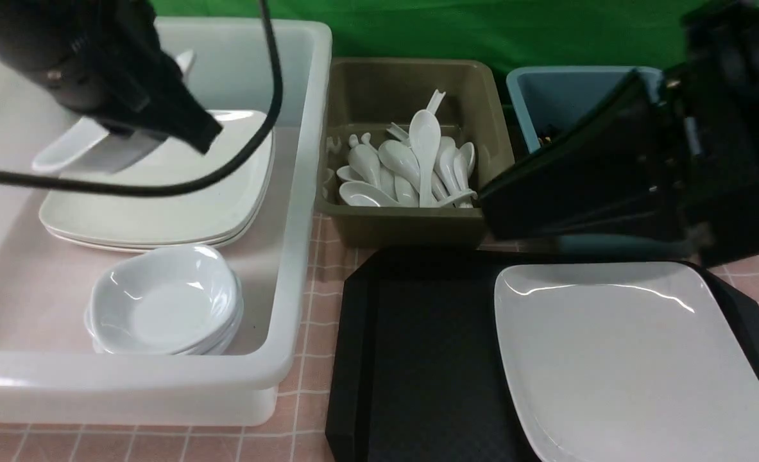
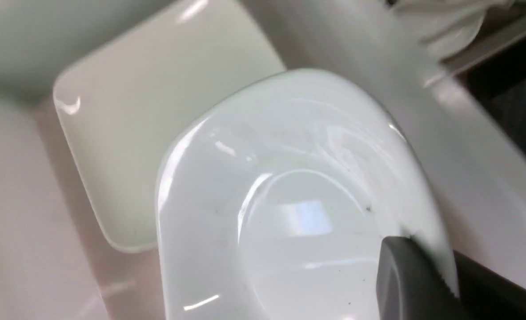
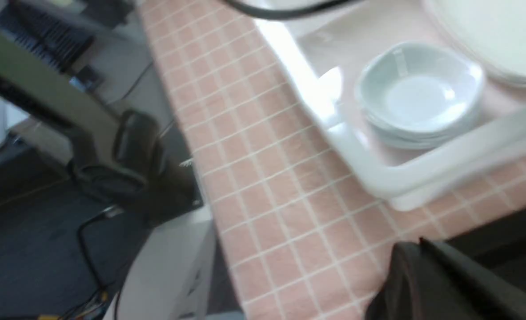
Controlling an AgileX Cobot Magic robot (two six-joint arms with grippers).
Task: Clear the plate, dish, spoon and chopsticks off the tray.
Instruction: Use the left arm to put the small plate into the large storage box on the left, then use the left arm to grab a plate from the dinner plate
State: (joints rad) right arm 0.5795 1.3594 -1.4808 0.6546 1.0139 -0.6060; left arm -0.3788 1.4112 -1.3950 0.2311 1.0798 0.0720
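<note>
Nearest, at 5 o'clock in the front view, the black tray (image 1: 417, 359) lies on the pink checked tablecloth (image 1: 318, 301). The large white plate (image 1: 629, 359) rests flat on the tray's floor, over toward its 3 o'clock side. At 8 o'clock stands the white bin (image 1: 289, 269). A stack of small dishes (image 1: 164, 301) sits in its near part, and just beyond them, toward 11 o'clock, lies a stack of large plates (image 1: 161, 205). Above those plates hangs the left gripper (image 1: 161, 131), clamped on a single small white dish (image 2: 289, 200). The dish is tilted and held clear of the stack, and the left wrist view shows one dark finger (image 2: 416, 280) pressed on its rim. Beyond the tray's far rim, at 12 o'clock, the olive bin (image 1: 405, 224) holds a heap of white soup spoons (image 1: 411, 167). At 1 o'clock, just beside it, the blue bin (image 1: 565, 96) is partly hidden by the right arm. The right gripper (image 1: 514, 199) reaches in from 3 o'clock above the tray's far rim, with its tip near the olive bin's near corner. It is blurred, and its jaws are shut together. The right wrist view shows two dark fingers closed together over the tablecloth. Farthest back hangs a green backdrop (image 1: 417, 32).
</note>
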